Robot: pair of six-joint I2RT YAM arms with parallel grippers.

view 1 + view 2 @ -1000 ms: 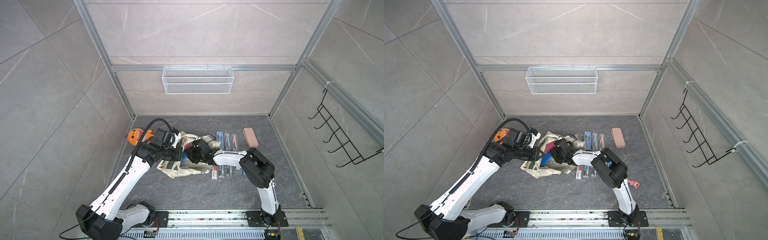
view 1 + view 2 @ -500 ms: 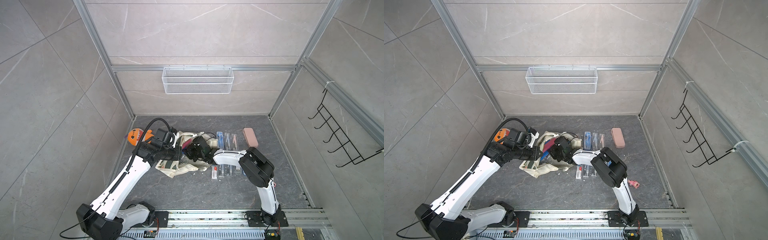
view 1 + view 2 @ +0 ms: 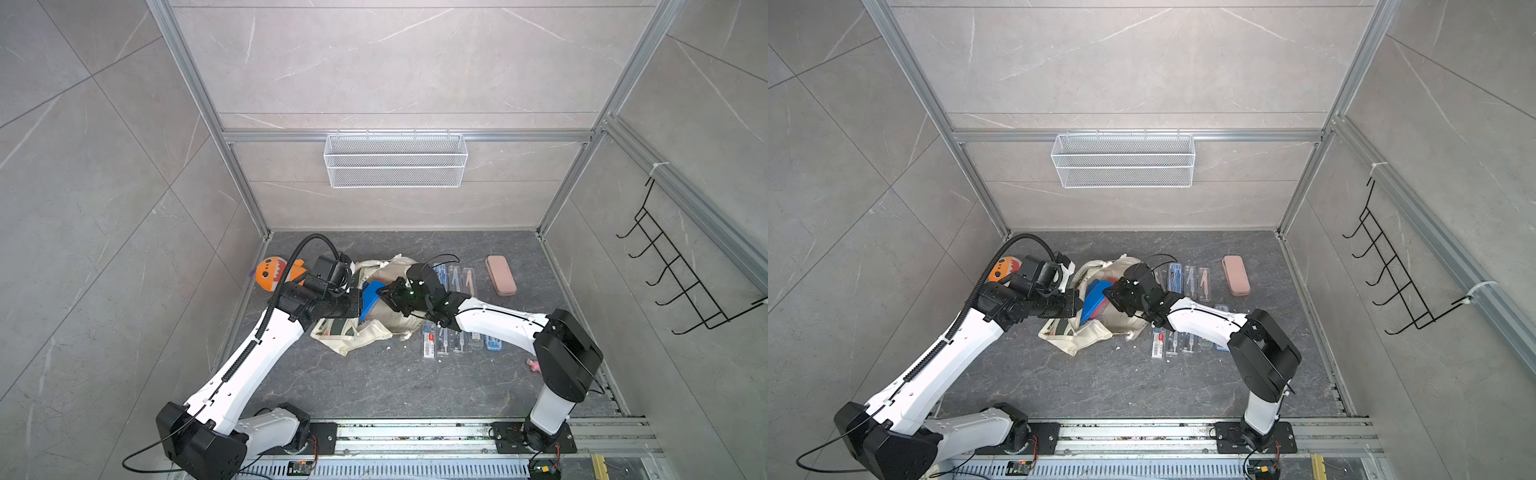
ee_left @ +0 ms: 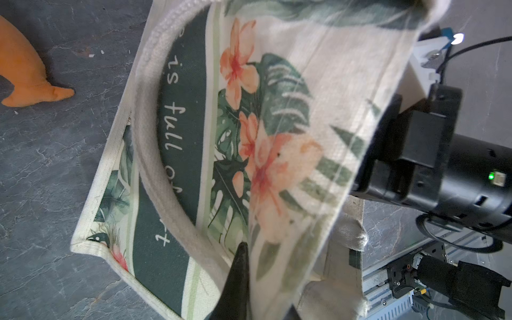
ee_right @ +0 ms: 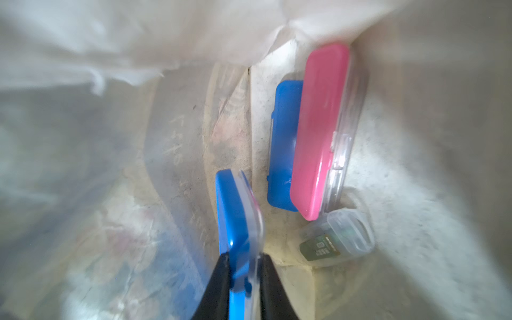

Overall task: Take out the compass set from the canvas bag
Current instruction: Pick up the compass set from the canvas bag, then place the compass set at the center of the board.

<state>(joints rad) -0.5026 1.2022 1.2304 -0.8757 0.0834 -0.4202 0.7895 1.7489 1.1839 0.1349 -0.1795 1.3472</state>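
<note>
The canvas bag (image 3: 388, 328) (image 3: 1100, 332) lies on the floor with its mouth held up. My left gripper (image 3: 358, 306) (image 4: 266, 277) is shut on the cloth at the bag's rim; its fingers (image 4: 235, 282) pinch the floral printed panel (image 4: 277, 110). A compass set in a blue case with a clear lid (image 3: 371, 296) (image 3: 1094, 300) (image 5: 232, 216) stands in the bag's mouth. My right gripper (image 3: 385, 293) (image 3: 1112, 297) (image 5: 243, 257) is shut on its end. Deeper in the bag lie a pink case (image 5: 321, 133), another blue case (image 5: 285, 144) and a small clear box (image 5: 338, 238).
An orange plush toy (image 3: 274, 272) sits left of the bag. Several clear compass cases (image 3: 455, 278) (image 3: 446, 343) lie on the floor under and beyond my right arm. A pink pencil case (image 3: 500, 280) lies further right. A wire basket (image 3: 395, 160) hangs on the back wall, a hook rack (image 3: 681, 282) on the right wall.
My right gripper has closed on the blue compass set in the bag's mouth, and more of the blue case now shows. The left arm has kept its hold on the bag.
</note>
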